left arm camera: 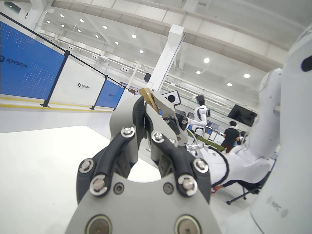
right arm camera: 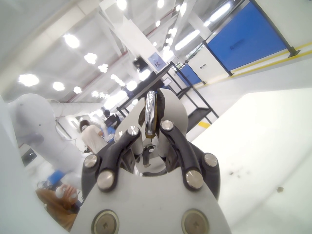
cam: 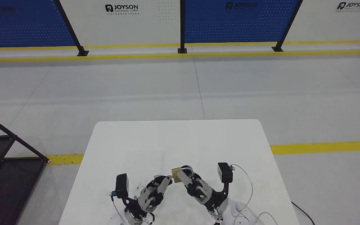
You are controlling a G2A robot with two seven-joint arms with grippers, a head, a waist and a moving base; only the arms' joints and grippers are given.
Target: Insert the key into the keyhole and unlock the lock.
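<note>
Near the front edge of the white table (cam: 169,140), my right gripper (right arm camera: 154,97) is closed on the lock (right arm camera: 150,113), and its silver shackle shows between the fingers. My left gripper (left arm camera: 147,104) is just beside it, the fingers drawn almost together with the brass body at their tips; whether the key is between them I cannot tell. Far behind stand blue and white barriers (cam: 236,19).

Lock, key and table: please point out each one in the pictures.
lock (right arm camera: 150,109), right wrist view, on its chrome shackle.
key (left arm camera: 147,96), left wrist view, on the brass end that sticks out.
table (cam: 169,140), top view, on its bare white top.
</note>
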